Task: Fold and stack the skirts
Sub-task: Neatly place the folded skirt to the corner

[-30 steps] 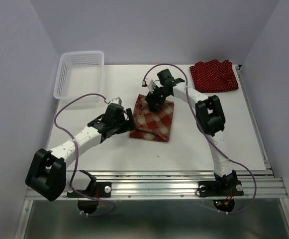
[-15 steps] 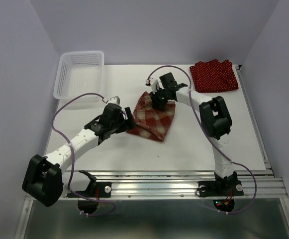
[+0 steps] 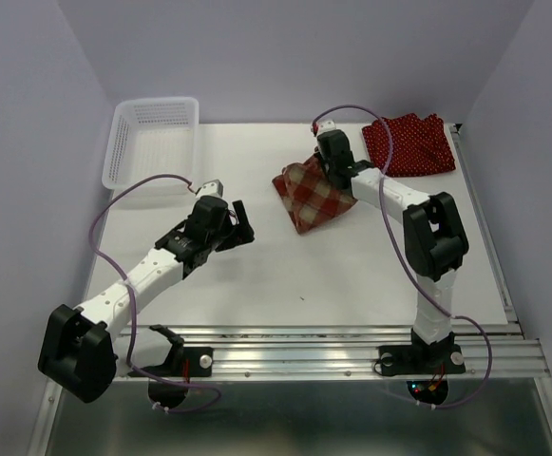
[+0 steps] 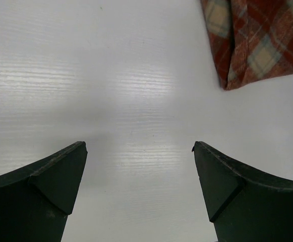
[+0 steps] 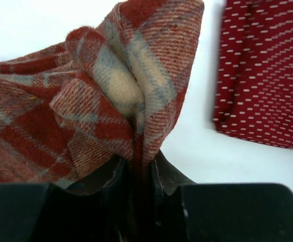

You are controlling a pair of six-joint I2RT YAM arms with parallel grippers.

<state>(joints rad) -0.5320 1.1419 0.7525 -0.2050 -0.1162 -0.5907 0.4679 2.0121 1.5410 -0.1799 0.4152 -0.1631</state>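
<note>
Upper left of the top view: rigid white plastic mesh basket (image 3: 152, 142), rectangular. Left of centre: left gripper (image 3: 244, 223), dark wedge-shaped jaws spread wide, grasping nothing, over smooth white table (image 3: 256, 275). Right of centre: woolly red-and-cream plaid skirt (image 3: 314, 195), bunched into a rumpled wedge, upper edge pinched tight in right gripper (image 3: 333, 171). Upper right: dark red polka-dot skirt (image 3: 410, 144), folded flat, apart from the plaid.
</note>
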